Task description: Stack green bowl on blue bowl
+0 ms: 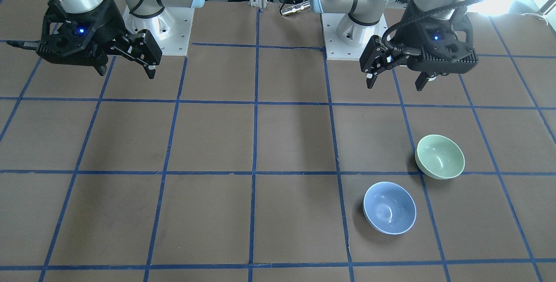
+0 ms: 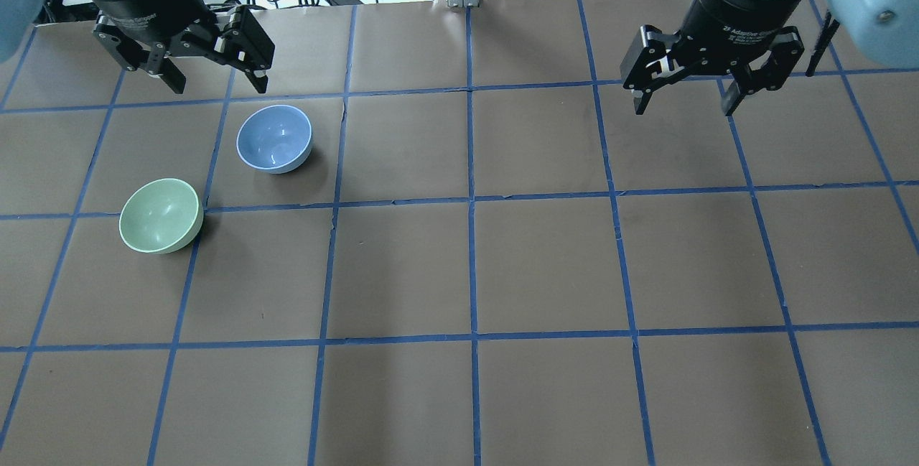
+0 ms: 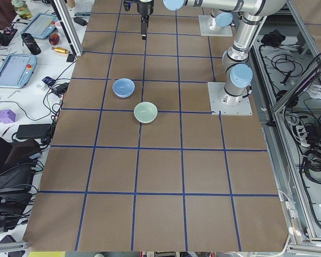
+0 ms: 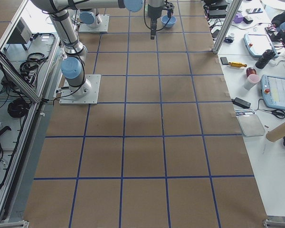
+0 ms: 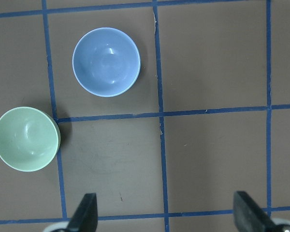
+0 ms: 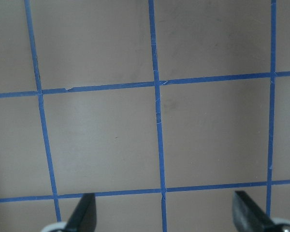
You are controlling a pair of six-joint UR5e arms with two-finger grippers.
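**Bench** [image 2: 546,265]: brown, ruled into squares by blue tape [image 2: 470,200]; it fills the overhead view.

**Left gripper** [image 2: 215,82]: hangs at upper left of that view, jaws spread wide and holding nothing.

**Right gripper** [image 2: 682,107]: hangs at upper right, jaws also wide and empty, above bare squares well apart from both bowls.

**Blue bowl** [image 2: 274,138]: stands upright, mouth up, in the upper left, just below the left gripper in the frame.

**Green bowl** [image 2: 159,215]: stands upright, lower and further left, beside a tape crossing. It is near the blue bowl but not touching it.

Neither bowl is gripped, so the stack is judged not yet begun. The left arm looks the likelier one to make it.

**Hazards:**
- Both bowls are glossy and thin-rimmed, so a pinch on the green rim may slip, or let the bowl swing and tilt.
- With the two bowls so near, a descent taken from the blue side could nudge the blue bowl off its spot.
- A release off centre, or from too high, may leave the green bowl canted on the blue rim rather than nested.
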